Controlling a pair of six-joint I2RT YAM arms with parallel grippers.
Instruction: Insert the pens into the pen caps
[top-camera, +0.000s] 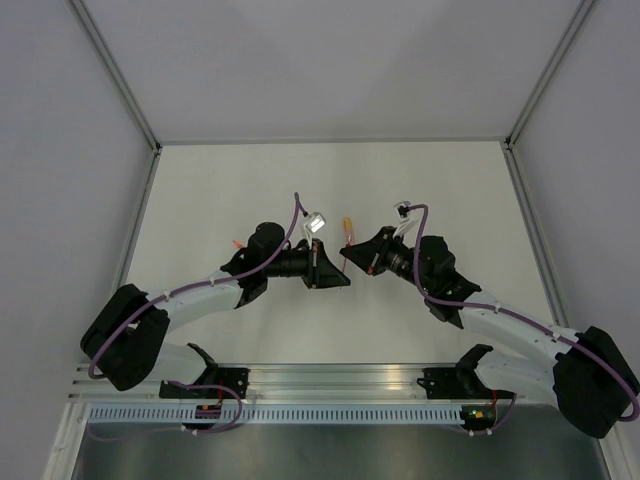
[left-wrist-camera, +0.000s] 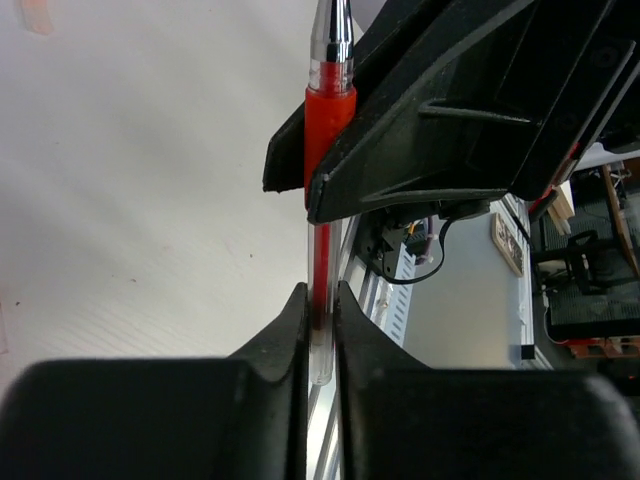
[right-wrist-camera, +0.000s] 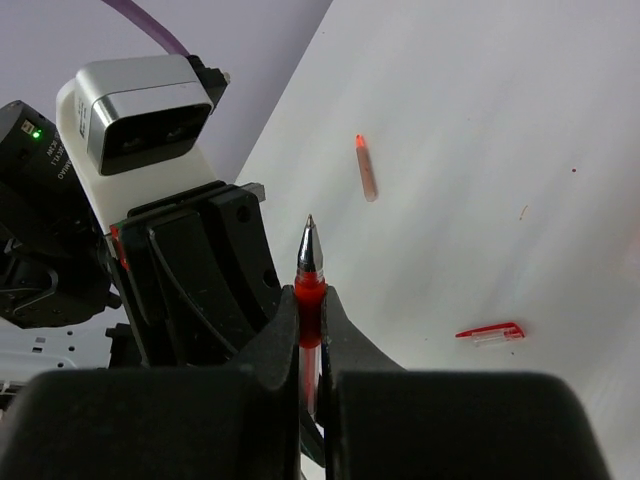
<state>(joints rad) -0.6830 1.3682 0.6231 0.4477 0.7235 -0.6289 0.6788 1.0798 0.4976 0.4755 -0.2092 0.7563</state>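
Observation:
A red pen (left-wrist-camera: 329, 110) with a clear barrel and a metal tip is held between both grippers above the middle of the table. My left gripper (left-wrist-camera: 320, 292) is shut on the barrel's rear end. My right gripper (right-wrist-camera: 310, 292) is shut on the pen's (right-wrist-camera: 309, 262) red grip section, its tip pointing away from the camera. In the top view the left gripper (top-camera: 336, 272) and the right gripper (top-camera: 353, 257) meet tip to tip. A red pen cap (right-wrist-camera: 490, 333) with a clip lies on the table. Two orange pen caps lie farther off.
In the top view one orange cap (top-camera: 347, 226) lies just behind the grippers and the other lies by the left arm. The left wrist's silver camera (right-wrist-camera: 140, 110) stands close in front of the right wrist. Walls enclose the white table (top-camera: 330, 180) on three sides.

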